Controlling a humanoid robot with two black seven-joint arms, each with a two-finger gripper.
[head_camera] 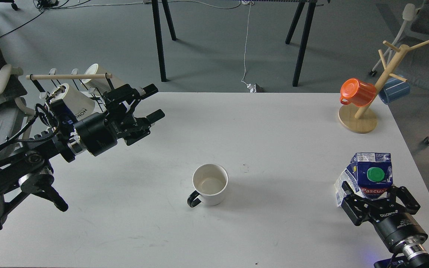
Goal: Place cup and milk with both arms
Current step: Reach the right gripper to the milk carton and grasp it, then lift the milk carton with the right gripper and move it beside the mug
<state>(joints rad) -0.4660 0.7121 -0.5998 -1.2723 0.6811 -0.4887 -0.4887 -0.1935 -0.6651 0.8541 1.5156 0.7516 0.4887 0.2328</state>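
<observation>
Centrally, empty upright cup (210, 184); right tool (374, 196) around milk (367, 175) (grip unclear), left tool (153, 104) spread, empty-handed.

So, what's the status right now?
Left tool open, empty. Right tool around milk, unclear whether gripping. Cup upright mid-table, untouched. Nothing in the way.

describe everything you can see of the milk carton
The milk carton is a gable-top pack, dark blue and white, with a round green cap on its sloped top and red "Pascual" lettering below it. It looks like coated cardboard, closed and slightly creased. It is upright near the table's near right corner, well right of the cup. The right end effector has a finger on each side of its lower body; whether they press it is unclear.
</observation>
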